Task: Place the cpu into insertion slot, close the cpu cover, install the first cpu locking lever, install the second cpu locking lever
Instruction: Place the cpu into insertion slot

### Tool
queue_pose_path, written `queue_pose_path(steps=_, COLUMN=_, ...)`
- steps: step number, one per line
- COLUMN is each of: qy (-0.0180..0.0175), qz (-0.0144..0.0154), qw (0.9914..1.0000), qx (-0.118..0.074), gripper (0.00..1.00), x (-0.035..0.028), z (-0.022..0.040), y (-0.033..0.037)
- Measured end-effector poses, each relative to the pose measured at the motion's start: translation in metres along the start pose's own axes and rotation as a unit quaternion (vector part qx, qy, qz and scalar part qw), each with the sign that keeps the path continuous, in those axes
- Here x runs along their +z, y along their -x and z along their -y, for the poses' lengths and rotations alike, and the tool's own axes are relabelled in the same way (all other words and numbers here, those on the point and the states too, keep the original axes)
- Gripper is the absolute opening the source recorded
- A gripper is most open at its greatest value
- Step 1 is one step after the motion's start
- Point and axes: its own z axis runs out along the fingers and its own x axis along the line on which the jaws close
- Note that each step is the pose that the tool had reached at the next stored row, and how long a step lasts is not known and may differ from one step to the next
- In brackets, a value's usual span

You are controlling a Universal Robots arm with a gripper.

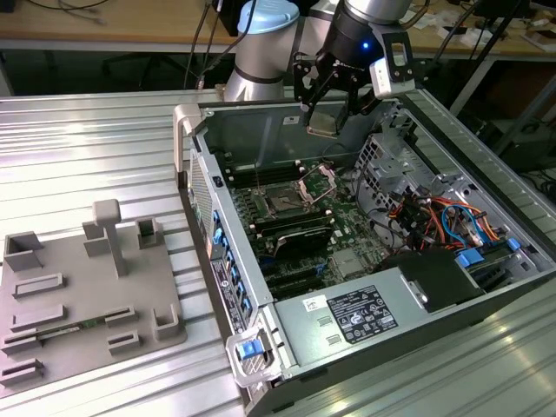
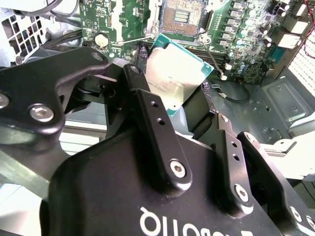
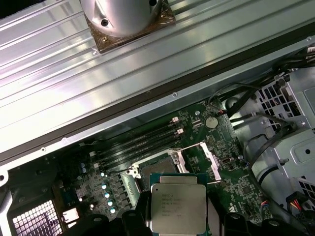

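Note:
In the exterior view my gripper point(image 1: 327, 111) hangs over the back of the open computer case, shut on the cpu point(image 1: 323, 122), a flat silver-tan square. Both wrist views show the cpu point(image 2: 173, 78) point(image 3: 178, 206) clamped by its edges between black fingers point(image 2: 147, 115). The insertion slot point(image 1: 284, 201) is a dark square socket on the green motherboard, below the gripper and toward the exterior view's left, with air between it and the chip. The socket point(image 2: 183, 14) lies uncovered, partly hidden behind the chip in the first wrist view point(image 3: 158, 167). The cpu cover point(image 1: 318, 182) stands raised beside the socket.
Case walls point(image 1: 261, 130) surround the motherboard. Long black memory slots point(image 1: 291, 230) lie in front of the socket. A drive cage and orange and blue cables point(image 1: 443, 217) fill the exterior view's right, a power supply point(image 1: 365, 314) the front. A grey fixture plate point(image 1: 87, 295) rests on the ribbed table.

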Motion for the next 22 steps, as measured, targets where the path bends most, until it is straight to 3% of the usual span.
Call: queue_pose_path(steps=22, qy=0.0002, qz=0.0009, qw=0.99995, qx=0.01, gripper=0.55, x=0.0, z=0.0, y=0.0)
